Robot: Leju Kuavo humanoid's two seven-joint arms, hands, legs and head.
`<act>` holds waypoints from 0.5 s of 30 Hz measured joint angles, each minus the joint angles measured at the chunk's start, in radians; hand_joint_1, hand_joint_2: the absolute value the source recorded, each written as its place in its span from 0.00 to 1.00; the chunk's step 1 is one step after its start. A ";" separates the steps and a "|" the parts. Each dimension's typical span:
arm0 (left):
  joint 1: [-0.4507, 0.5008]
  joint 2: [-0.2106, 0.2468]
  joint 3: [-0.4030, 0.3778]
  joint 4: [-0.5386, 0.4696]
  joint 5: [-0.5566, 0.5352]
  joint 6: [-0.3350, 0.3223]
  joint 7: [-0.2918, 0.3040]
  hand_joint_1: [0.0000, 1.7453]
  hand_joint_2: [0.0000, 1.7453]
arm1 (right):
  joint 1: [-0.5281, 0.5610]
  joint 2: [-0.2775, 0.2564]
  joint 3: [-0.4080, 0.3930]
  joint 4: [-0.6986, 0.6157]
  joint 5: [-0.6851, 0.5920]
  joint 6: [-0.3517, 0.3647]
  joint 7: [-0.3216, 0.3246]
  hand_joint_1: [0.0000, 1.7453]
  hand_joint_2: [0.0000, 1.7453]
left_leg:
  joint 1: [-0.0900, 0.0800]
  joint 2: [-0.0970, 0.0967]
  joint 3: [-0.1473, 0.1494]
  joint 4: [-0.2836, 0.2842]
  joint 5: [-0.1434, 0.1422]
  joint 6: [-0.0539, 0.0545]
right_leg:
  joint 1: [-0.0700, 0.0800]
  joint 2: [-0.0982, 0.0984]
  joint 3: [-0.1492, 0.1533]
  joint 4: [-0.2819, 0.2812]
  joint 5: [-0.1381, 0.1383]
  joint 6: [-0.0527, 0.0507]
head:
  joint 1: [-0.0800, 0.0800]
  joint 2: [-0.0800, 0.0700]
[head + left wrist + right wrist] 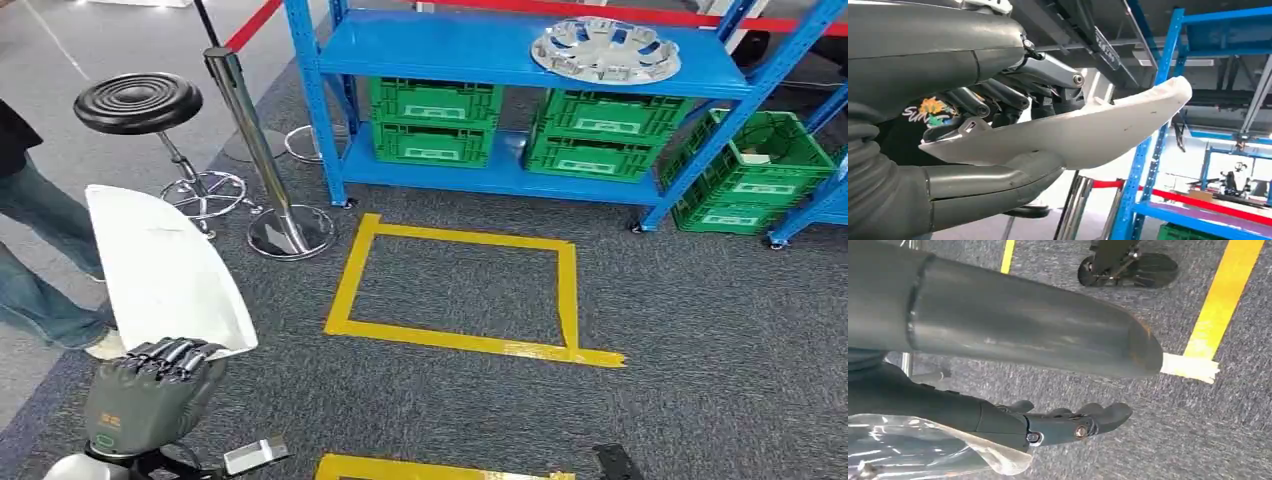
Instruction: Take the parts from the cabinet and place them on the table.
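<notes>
White part [165, 270] gripped by left hand [150, 395]; thumb [993, 187] beneath.

Blue shelf rack [430, 50]: top shelf carries a silver wheel cover [606, 49] lying flat toward the right. Lower shelf [500, 175] holds green crates, two stacked at left [434, 122], two stacked at right [605, 133]. More green crates [752, 170] sit on the floor to the right. Grey carpet floor [700, 330] has a yellow tape square [455, 290] in front of the rack, a chrome stanchion base [290, 232] and a black stool [140, 103] at left.
</notes>
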 joint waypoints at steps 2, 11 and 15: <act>0.001 -0.001 0.000 -0.002 -0.001 0.000 0.000 1.00 1.00 | -0.001 0.000 0.000 0.000 0.004 -0.003 0.005 0.00 0.00 | 0.002 -0.007 -0.008 -0.002 0.007 -0.003 | -0.007 0.005 -0.066 0.145 -0.077 0.004 | 0.000 0.000; 0.006 -0.002 0.002 -0.003 -0.002 0.000 0.000 1.00 1.00 | 0.003 0.002 0.000 0.000 0.006 -0.004 0.009 0.00 0.00 | 0.024 -0.084 -0.031 0.012 0.020 -0.072 | -0.041 0.070 0.037 -0.023 0.006 0.021 | 0.002 0.000; 0.013 -0.001 0.001 -0.003 -0.002 0.000 0.005 1.00 1.00 | 0.003 0.002 0.000 0.000 0.018 -0.013 0.011 0.00 0.00 | 0.030 -0.048 -0.052 0.038 0.007 -0.088 | -0.036 0.027 0.029 -0.016 0.015 -0.018 | -0.003 0.000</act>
